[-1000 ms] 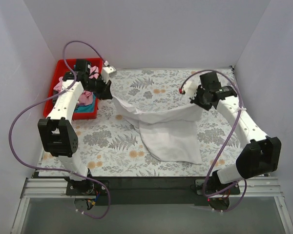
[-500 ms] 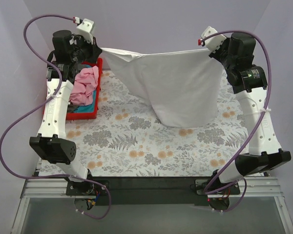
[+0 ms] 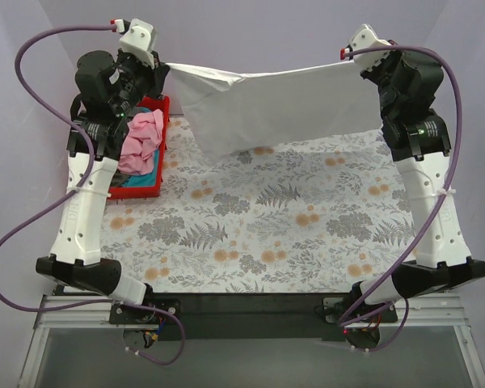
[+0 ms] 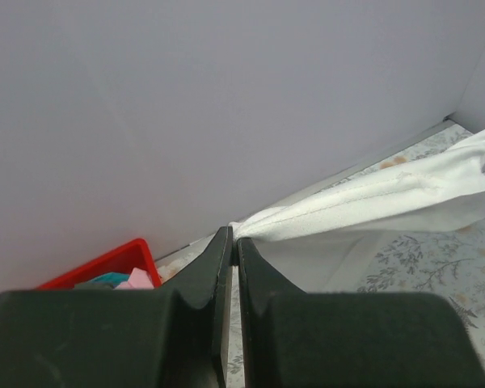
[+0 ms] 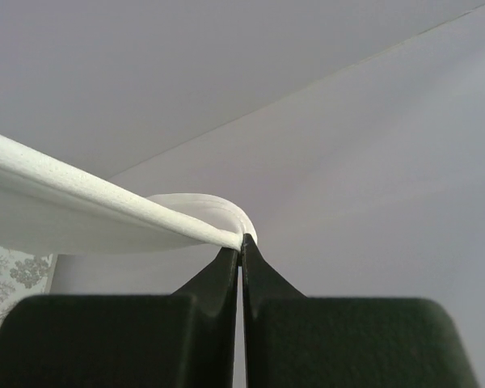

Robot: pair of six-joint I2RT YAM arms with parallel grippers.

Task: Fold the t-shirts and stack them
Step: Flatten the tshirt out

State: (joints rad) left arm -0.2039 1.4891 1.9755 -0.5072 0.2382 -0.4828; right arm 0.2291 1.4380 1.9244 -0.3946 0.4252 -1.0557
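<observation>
The white t-shirt (image 3: pixel 267 109) hangs stretched in the air between both arms, high above the back of the table. My left gripper (image 3: pixel 166 69) is shut on its left corner, seen pinched at the fingertips in the left wrist view (image 4: pixel 234 234). My right gripper (image 3: pixel 344 63) is shut on its right corner, seen in the right wrist view (image 5: pixel 242 240). The white t-shirt's edge runs taut from each gripper (image 4: pixel 372 202) (image 5: pixel 89 206). A pink t-shirt (image 3: pixel 141 141) lies bunched on a teal one (image 3: pixel 142 178) in the red bin (image 3: pixel 137 190).
The table has a floral cloth (image 3: pixel 267 218) and white walls on three sides. The red bin stands at the left edge and also shows in the left wrist view (image 4: pixel 105 263). Purple cables (image 3: pixel 32 194) loop off both arms.
Both grippers have risen higher and slightly further apart with the white t-shirt. The shirt has swung up and back, from draping down over the table to stretched nearly flat near the back wall.
</observation>
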